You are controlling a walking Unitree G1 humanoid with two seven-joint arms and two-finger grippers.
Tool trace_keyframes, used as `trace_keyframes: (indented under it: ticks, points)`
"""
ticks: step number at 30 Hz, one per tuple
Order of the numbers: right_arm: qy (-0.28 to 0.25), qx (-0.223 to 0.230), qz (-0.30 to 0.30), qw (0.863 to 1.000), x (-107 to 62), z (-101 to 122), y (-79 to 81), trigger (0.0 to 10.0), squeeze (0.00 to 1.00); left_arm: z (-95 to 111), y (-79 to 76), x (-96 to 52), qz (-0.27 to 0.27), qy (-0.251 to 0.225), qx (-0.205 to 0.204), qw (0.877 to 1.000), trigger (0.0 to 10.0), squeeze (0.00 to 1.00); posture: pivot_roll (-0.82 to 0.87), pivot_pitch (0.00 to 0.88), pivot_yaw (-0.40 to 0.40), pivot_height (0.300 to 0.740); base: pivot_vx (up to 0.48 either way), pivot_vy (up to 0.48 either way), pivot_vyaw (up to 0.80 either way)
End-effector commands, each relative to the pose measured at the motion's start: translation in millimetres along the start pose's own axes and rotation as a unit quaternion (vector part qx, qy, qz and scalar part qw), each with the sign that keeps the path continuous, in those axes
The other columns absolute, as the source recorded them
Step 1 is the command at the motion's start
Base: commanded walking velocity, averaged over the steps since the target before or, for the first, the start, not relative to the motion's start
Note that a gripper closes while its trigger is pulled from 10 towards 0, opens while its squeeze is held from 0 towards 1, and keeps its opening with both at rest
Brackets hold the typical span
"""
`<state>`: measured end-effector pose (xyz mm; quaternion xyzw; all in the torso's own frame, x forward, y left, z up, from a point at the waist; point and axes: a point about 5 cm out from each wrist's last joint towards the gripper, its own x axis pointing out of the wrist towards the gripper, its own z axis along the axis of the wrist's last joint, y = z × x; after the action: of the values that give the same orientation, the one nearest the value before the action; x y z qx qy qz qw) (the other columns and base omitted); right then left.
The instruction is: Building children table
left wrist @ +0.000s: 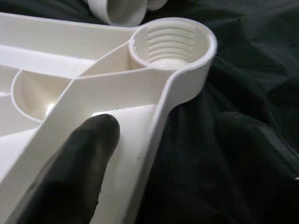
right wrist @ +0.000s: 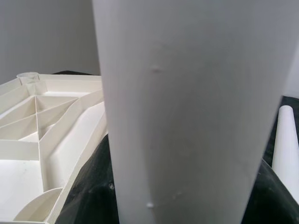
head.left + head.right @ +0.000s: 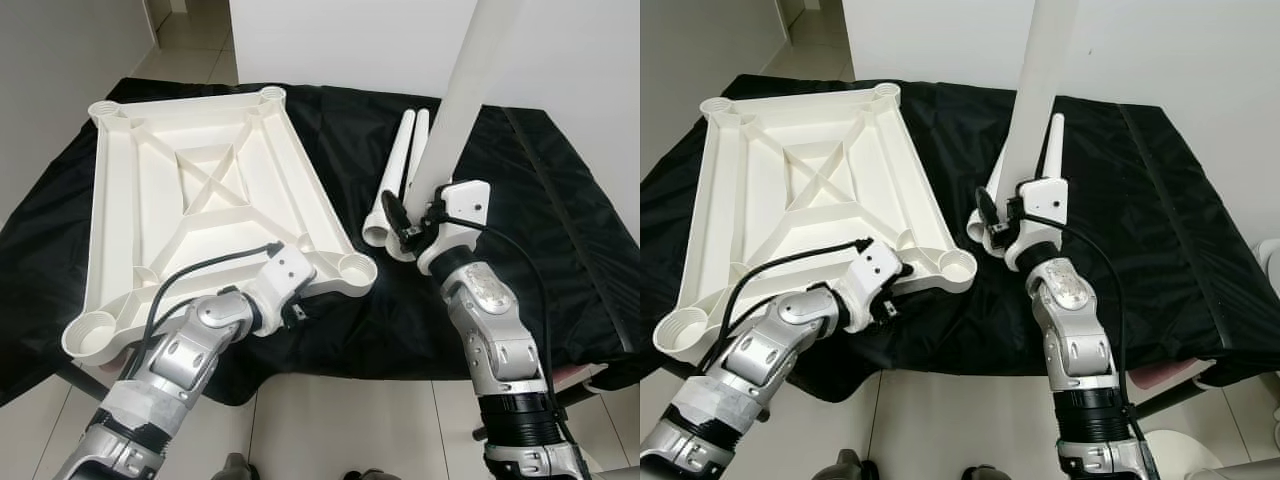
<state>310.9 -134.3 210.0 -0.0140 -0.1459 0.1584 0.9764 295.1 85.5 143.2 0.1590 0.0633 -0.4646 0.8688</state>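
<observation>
We have the white table top lying upside down on the black cloth, ribs up, with a threaded socket at its near corner, and the step in hand looks to be seating a leg into that socket; our right gripper is closed around the table leg, holding it nearly upright with its lower end just beside the socket and not yet over it; our left gripper sits at the table top's near edge just short of the same socket, one finger lying on the white rib inside the rim and the other out over the cloth, so the jaws straddle the edge, though we cannot tell whether they press it; to do this well we judge the leg's end must be centred over the socket and kept plumb before turning, since a tilted start would likely cross the threads, while the left gripper steadies the top against the twist; three spare legs lie just beyond the right gripper, close enough to be knocked; the cloth to its outer side is bare, and its front edge drops away right under both wrists.
</observation>
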Motion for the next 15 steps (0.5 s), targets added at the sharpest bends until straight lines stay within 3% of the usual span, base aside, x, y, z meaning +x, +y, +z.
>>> trace_keyframes:
  ticks: [1, 9, 15]
  points:
    - [0.012, 0.014, 0.017, 1.0, -2.4, -10.2, 4.3, 10.0, 0.0, 3.4, 3.1, -10.4, -0.008, -0.017, -0.028, 0.999, 10.0, 0.0, 0.04, 0.092, 0.006, 0.74, 0.0, 0.0, 0.0]
    - [0.006, 0.042, 0.035, 0.998, -6.6, -20.9, 11.0, 10.0, 0.0, 17.1, 2.4, -22.4, 0.024, -0.073, -0.051, 0.996, 10.0, 0.0, 0.05, 0.086, -0.012, 0.74, 0.0, 0.0, 0.0]
    - [0.012, 0.036, 0.06, 0.998, -4.3, -30.5, 18.0, 10.0, 0.0, 29.4, -6.4, -29.8, 0.007, -0.115, -0.066, 0.991, 10.0, 0.0, 0.07, 0.084, -0.029, 0.74, 0.0, 0.0, 0.0]
